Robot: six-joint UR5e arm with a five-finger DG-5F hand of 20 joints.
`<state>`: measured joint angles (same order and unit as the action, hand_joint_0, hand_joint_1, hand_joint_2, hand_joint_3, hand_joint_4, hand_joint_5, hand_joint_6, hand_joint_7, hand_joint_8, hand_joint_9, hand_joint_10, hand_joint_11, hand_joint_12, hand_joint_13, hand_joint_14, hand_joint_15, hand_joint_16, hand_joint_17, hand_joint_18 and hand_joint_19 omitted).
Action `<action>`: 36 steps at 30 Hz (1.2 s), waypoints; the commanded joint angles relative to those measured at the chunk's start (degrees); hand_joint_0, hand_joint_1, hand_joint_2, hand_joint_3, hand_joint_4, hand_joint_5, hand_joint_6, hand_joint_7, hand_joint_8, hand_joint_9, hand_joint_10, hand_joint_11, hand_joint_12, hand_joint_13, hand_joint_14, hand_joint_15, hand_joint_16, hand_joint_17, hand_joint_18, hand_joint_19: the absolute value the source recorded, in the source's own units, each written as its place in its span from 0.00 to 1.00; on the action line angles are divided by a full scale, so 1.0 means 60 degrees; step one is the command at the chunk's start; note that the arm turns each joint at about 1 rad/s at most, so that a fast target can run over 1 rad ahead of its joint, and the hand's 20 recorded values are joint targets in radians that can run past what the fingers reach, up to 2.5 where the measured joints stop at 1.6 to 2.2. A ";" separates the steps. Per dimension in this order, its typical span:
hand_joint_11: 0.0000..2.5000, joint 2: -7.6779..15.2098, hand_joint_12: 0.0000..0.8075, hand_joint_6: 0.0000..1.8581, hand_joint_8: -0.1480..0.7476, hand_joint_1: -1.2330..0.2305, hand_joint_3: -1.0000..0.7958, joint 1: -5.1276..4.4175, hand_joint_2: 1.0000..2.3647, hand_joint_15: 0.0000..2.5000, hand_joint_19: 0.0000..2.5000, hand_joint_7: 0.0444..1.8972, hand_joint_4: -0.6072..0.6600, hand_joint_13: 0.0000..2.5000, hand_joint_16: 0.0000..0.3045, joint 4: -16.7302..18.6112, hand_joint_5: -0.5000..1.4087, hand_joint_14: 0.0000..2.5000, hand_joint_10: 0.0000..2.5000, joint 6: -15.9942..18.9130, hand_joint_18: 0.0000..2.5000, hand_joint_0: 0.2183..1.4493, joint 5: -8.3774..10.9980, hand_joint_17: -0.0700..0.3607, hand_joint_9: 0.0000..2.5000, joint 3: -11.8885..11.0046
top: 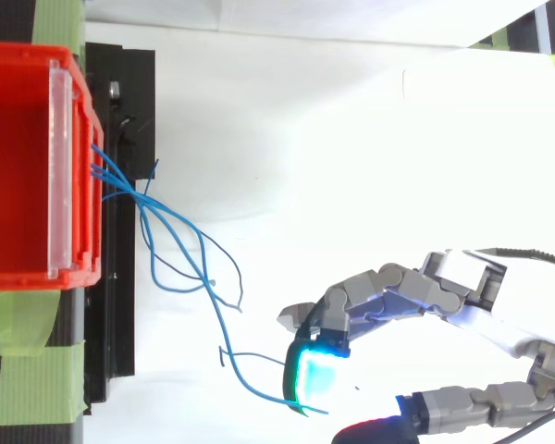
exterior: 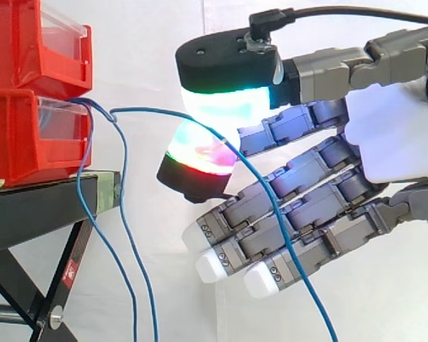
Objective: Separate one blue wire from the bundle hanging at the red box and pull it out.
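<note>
Robotic hand (exterior: pixel 392 135) has one thin blue wire (exterior: pixel 164 111) passing by its two parted, glowing fingertip pads (exterior: pixel 221 107). The strand arcs over from the lower red plastic box (exterior: pixel 28 135) on its black metal stand (exterior: pixel 43 206), while the other blue wires (exterior: pixel 132 242) hang beside the stand's leg.

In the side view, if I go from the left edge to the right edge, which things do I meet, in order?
First the stacked red plastic bins → bundle of thin blue wires hanging beside them → robot hand with glowing pads.
</note>
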<state>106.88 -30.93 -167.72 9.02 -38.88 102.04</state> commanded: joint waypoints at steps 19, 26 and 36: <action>0.03 0.0000 0.60 0.48 0.57 0.26 0.52 -0.0001 0.19 0.09 0.08 0.61 0.37 0.20 0.23 -0.0011 0.23 0.00 0.00 -0.0009 0.27 0.26 -0.0010 0.53 0.23 -0.0014; 0.03 0.0000 0.59 0.48 0.57 0.26 0.52 -0.0001 0.19 0.09 0.08 0.61 0.37 0.20 0.23 0.0004 0.23 0.00 0.00 -0.0009 0.28 0.25 -0.0010 0.52 0.23 -0.0014; 0.03 0.0000 0.59 0.48 0.57 0.26 0.52 0.0014 0.18 0.09 0.08 0.61 0.37 0.19 0.23 0.0004 0.23 0.00 0.00 -0.0009 0.27 0.26 -0.0010 0.52 0.23 0.0001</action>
<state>106.88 -30.90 -167.70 9.00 -38.94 102.03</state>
